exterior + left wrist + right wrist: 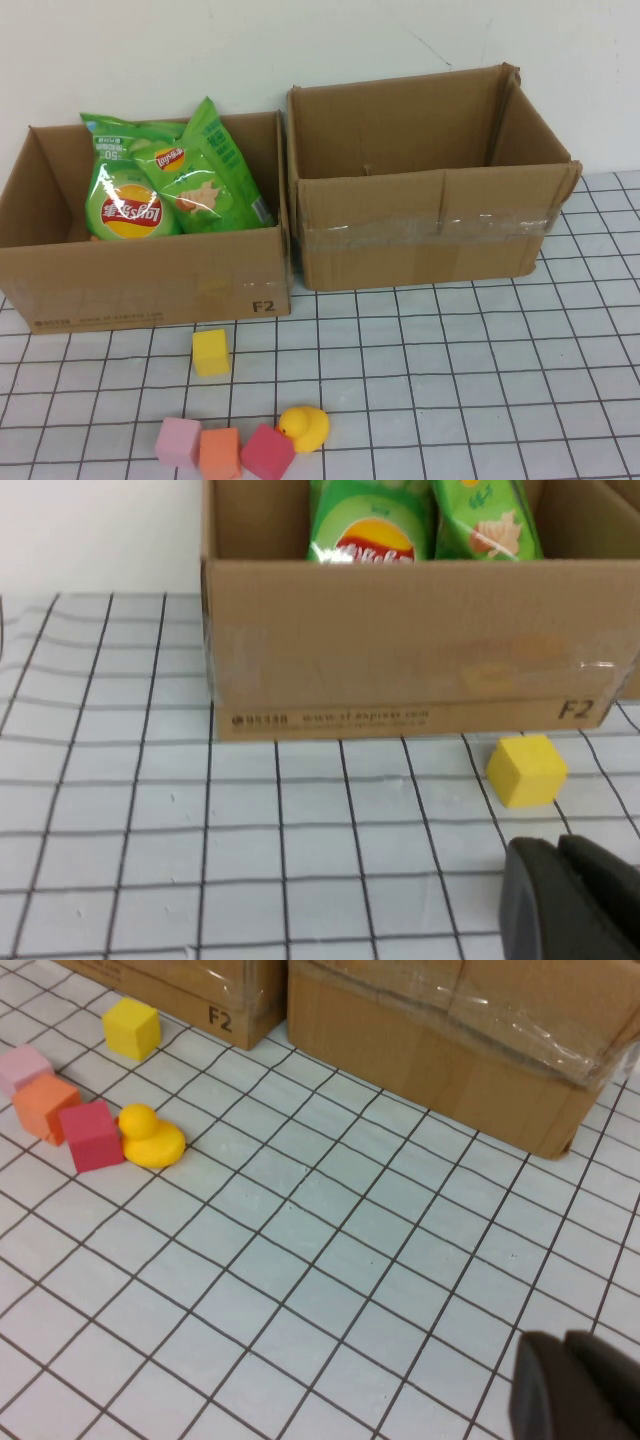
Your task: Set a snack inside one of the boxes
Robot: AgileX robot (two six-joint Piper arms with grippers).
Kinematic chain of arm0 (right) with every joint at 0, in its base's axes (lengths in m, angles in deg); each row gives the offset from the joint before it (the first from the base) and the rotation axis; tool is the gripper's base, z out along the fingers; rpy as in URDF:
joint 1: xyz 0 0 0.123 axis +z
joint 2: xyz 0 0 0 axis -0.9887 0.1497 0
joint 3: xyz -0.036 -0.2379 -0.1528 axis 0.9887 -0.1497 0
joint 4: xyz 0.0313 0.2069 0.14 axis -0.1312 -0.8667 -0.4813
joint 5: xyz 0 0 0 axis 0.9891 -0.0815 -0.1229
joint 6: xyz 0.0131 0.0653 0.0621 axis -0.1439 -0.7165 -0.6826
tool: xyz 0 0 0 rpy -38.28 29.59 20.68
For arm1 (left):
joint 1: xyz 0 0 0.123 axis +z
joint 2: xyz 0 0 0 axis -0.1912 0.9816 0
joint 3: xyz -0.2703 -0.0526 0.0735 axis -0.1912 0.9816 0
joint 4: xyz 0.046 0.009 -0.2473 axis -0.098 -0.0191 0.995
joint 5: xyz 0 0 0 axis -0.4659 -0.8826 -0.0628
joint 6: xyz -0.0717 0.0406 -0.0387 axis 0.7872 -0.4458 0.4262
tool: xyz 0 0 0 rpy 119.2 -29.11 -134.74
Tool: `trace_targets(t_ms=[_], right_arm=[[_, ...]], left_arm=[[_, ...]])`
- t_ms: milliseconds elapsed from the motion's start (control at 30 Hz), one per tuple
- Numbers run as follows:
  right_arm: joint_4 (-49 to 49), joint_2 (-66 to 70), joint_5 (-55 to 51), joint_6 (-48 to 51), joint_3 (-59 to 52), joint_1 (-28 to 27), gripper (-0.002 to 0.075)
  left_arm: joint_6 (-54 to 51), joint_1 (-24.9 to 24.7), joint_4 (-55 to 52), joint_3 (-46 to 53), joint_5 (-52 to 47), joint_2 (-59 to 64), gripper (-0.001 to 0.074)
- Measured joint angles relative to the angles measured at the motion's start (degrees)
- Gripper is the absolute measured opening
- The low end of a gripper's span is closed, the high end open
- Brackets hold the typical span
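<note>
With both closed, left end effector [560, 900] and right end effector [575, 1390] over open grid.

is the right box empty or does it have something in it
Empty as far as it shows: the right box reveals only bare cardboard walls inside, while both chip bags sit in the left box.

My left gripper [578, 900] and right gripper [580, 1390] show only dark, matte, rounded finger tips.
</note>
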Motion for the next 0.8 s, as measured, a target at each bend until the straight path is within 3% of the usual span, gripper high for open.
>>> trace_targets(t_ms=[133,267,400,567,800], right_arm=[[0.0,0.0,0.0,0.0,0.0,0.0,-0.0001],[0.0,0.0,0.0,0.0,0.0,0.0,-0.0001],[0.0,0.0,-0.1,0.1,0.0,0.0,-0.0001],[0.0,0.0,-0.2,0.1,0.0,0.0,-0.0001],[-0.1,0.0,-0.5,0.1,0.0,0.0,-0.0001]], left_arm=[[-15.4,9.0,12.9,0.7,5.2,-1.3,-0.0001],[-34.2,19.7,29.1,5.8,19.7,-1.5,-0.0001],[-35.3,29.2,33.1,13.3,29.9,-2.3,-0.0001],[-34.5,33.4,33.1,19.4,31.0,-6.3,-0.0001],[-36.3,33.5,35.0,20.6,24.9,-6.9,-0.0001]])
